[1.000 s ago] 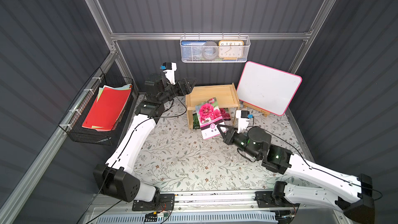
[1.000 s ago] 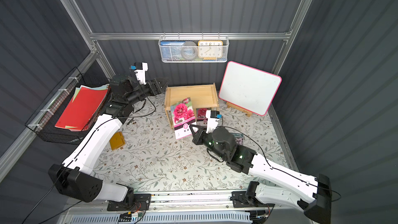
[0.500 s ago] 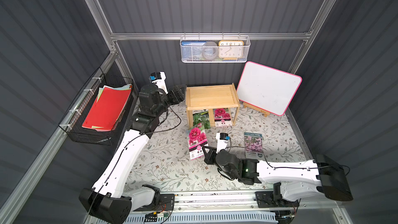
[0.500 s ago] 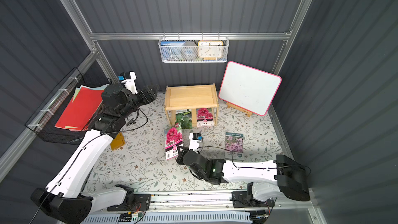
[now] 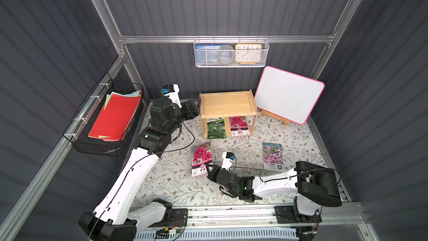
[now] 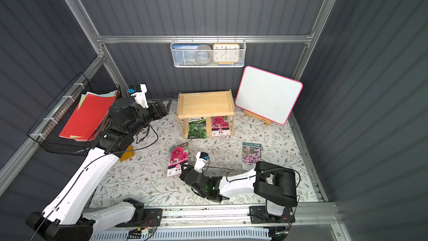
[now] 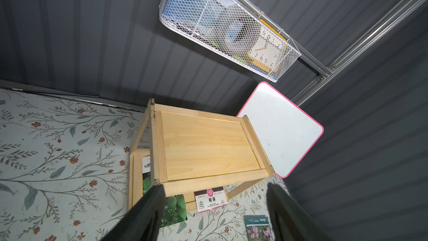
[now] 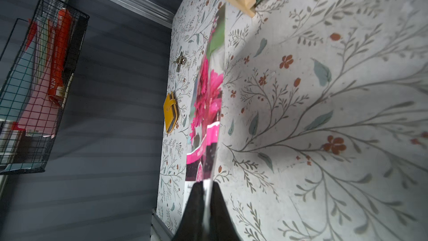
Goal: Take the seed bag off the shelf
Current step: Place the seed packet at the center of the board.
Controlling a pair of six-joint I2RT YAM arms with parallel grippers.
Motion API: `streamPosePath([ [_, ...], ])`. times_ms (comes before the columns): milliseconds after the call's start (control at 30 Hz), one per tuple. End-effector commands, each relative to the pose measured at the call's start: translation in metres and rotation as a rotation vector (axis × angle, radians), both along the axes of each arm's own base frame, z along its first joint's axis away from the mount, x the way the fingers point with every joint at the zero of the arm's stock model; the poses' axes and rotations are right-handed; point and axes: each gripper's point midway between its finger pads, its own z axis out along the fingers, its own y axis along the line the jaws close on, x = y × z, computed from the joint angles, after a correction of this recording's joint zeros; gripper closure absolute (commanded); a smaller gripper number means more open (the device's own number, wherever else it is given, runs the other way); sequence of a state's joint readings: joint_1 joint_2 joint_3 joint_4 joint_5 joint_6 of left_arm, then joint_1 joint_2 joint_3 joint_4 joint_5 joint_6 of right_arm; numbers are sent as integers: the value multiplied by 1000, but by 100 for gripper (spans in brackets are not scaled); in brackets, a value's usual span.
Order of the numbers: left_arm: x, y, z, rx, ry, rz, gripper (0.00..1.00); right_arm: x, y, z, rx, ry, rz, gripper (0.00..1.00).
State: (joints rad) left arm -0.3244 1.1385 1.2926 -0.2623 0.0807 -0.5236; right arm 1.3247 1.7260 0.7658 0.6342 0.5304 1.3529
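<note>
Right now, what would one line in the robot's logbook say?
right gripper: shut on seed bag | seed bag: off the shelf, over the mat | left gripper: open, empty, facing shelf

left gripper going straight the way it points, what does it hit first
Most likely the shelf: its top board's near edge lies right ahead of the open left gripper, though depth is unclear.
</note>
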Motion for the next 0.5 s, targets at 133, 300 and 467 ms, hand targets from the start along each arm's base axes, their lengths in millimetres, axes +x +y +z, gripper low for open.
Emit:
streamPosePath([
  [133, -13, 4, -3, 0, 9, 6, 26, 1, 25, -12, 220, 63, -39, 100],
  [300, -16, 5, -5, 6, 6, 4, 26, 5, 33, -13, 228, 22, -54, 100],
  [467, -18, 6, -7, 13, 7, 4, 26, 8, 42, -23, 245, 48, -72, 100],
])
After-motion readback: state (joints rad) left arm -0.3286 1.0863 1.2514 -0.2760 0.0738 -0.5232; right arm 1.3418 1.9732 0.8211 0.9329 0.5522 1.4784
